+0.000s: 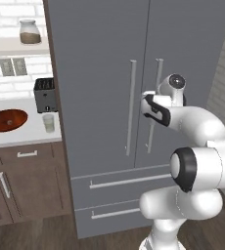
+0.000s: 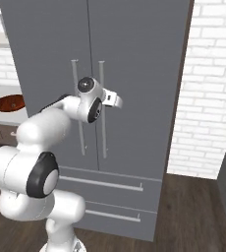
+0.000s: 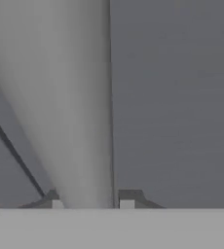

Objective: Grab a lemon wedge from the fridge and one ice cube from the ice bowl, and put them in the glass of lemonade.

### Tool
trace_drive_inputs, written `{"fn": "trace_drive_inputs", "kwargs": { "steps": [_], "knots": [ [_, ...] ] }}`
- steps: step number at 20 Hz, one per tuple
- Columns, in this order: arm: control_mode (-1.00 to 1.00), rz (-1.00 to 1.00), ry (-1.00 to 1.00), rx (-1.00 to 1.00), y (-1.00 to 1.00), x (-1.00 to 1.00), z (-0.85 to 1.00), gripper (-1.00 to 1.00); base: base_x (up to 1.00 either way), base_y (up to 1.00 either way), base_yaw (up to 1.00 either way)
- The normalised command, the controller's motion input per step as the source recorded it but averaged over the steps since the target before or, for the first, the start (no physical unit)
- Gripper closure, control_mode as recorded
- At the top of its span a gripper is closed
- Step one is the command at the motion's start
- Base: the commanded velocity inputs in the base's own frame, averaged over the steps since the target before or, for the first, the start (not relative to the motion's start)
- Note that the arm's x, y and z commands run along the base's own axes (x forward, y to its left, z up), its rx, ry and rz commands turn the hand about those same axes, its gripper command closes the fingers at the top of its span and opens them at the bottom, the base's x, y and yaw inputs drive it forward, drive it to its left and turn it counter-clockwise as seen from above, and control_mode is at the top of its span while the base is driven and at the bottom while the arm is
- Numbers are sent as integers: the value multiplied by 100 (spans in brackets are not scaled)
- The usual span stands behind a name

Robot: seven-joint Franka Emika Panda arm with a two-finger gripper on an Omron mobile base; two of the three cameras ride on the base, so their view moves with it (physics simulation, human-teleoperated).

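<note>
In the left base view my arm rises from the lower right, bends at the elbow and reaches forward to the fridge (image 1: 100, 88), whose doors are both closed, and my hand is at the handle of the right door (image 1: 157, 78); on the counter to the left stand the ice bowl (image 1: 7, 120) and, near the toaster (image 1: 45, 94), the glass of lemonade (image 1: 48, 123). In the right base view my wrist is turned toward the same handle (image 2: 102, 78), at about the middle of its height. In the hand view my gripper (image 3: 92, 204) has its two fingertips (image 3: 126, 204) on either side of the handle (image 3: 80, 121), so my jaws are closed around it.
</note>
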Motion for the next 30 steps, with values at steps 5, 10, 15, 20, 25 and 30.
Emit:
{"fn": "trace_drive_inputs", "kwargs": {
  "steps": [5,10,15,20,25,30],
  "knots": [
    [-100,0,0,0,-91,0,0,100,0,0,0],
    [-100,0,0,2,-100,-36,10,100,0,0,0],
    [-100,-2,0,6,-100,-67,13,100,0,0,0],
    [-100,-1,0,6,-100,-64,19,100,0,0,0],
    [-100,-1,0,4,-100,-52,23,100,0,0,0],
    [-100,-4,0,2,-100,-35,10,100,0,0,0]
  ]
}}
